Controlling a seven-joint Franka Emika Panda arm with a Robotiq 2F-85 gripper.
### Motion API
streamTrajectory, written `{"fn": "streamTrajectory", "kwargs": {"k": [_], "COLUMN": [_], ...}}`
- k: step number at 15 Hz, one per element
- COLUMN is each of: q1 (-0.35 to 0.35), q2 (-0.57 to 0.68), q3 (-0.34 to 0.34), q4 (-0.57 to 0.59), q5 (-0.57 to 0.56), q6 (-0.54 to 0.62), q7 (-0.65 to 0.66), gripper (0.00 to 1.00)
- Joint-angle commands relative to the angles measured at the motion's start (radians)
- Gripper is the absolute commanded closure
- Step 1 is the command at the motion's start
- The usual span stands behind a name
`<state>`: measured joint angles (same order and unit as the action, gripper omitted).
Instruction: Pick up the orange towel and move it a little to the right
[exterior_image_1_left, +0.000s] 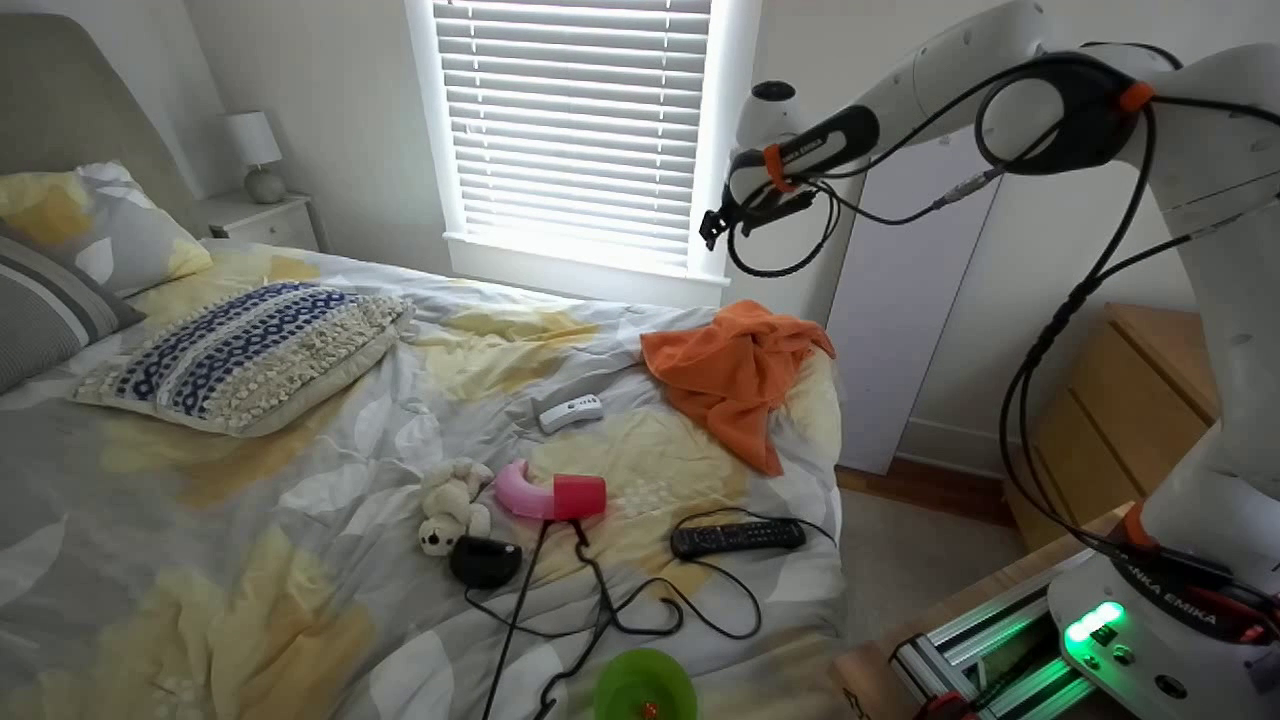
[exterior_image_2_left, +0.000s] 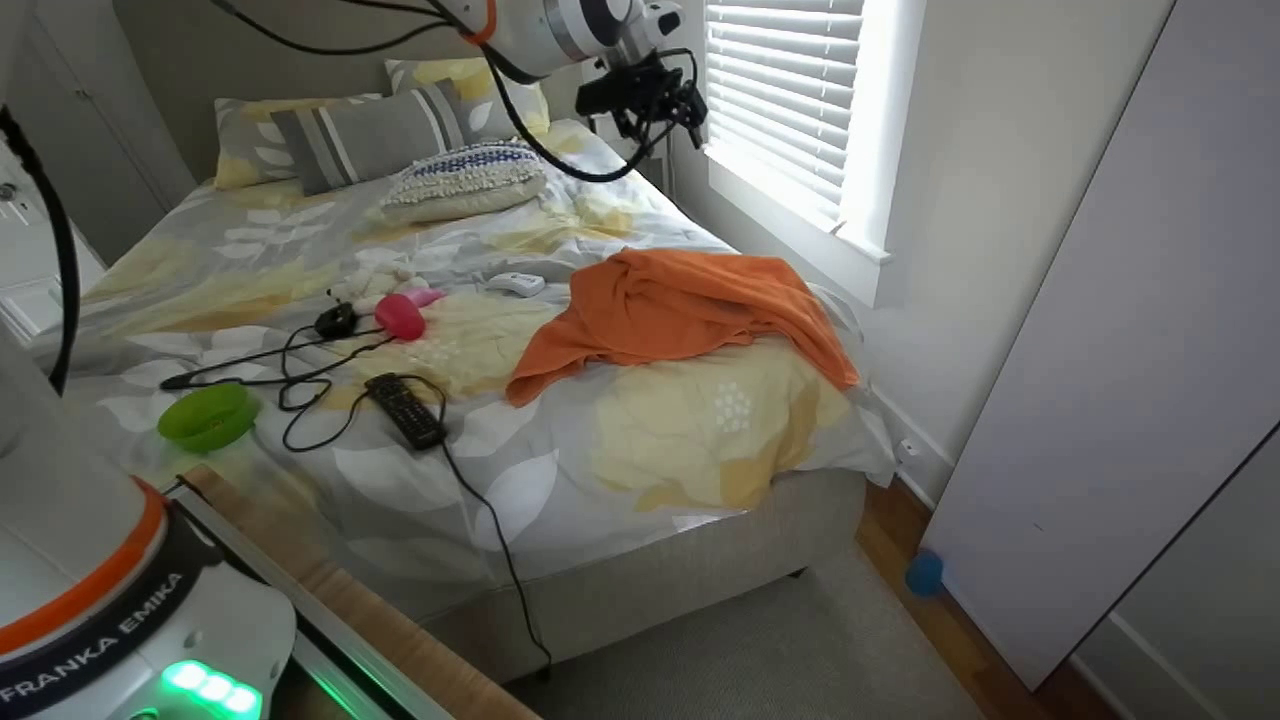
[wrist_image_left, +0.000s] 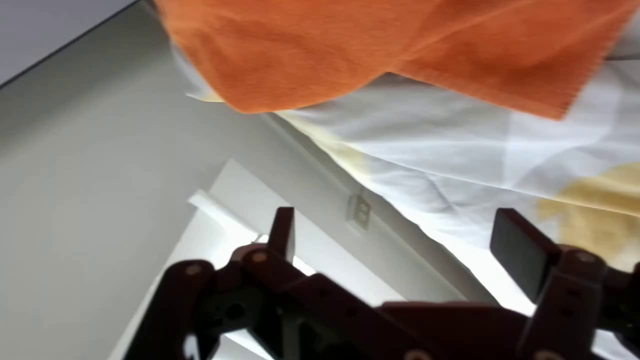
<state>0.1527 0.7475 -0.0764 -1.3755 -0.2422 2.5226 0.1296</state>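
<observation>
In an exterior view, a white jointed robot arm carries a black two-finger gripper in front of white slatted window blinds, well above a bed in grey, white and yellow leaf print. The orange cloth towel, visible in both exterior views, lies crumpled at the corner where the bed's foot edge meets its window-side edge. A slim black remote control lies near the foot edge; its key markings are too small to read. A white oblong device lies further in, near the towel. Lettering: EMIKA is legible on a black arm panel; the rounded white robot base shows ANKA EMIKA.

In an exterior view, a black band around the base reads FRANKA EMIKA in full. The towel's left tip points toward the foot edge; its right end slopes toward the corner. A round green bowl rests on the bed, well apart from the towel.

In the wrist view, the towel occupies the upper part, apart from the gripper. The jaws stand wide apart, with a white wall outlet and the bed's edge visible through the gap.
</observation>
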Motion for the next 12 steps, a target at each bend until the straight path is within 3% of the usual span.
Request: {"fn": "streamTrajectory", "kwargs": {"k": [1,7,8,12], "q1": [-0.022,-0.036,0.004,-0.009], "q2": [-0.041,-0.026,-0.024,-0.024], "q3": [0.143,0.293,0.235,0.263], "q4": [-0.026,-0.004,0.006,0.005], "q5": [0.125,0.245,0.207,0.229], "q6": [-0.073,-0.169,-0.143,-0.15], "q7": [-0.107,-0.327,-0.243,-0.298], "gripper": [0.0,0.0,0.0,0.0]}}
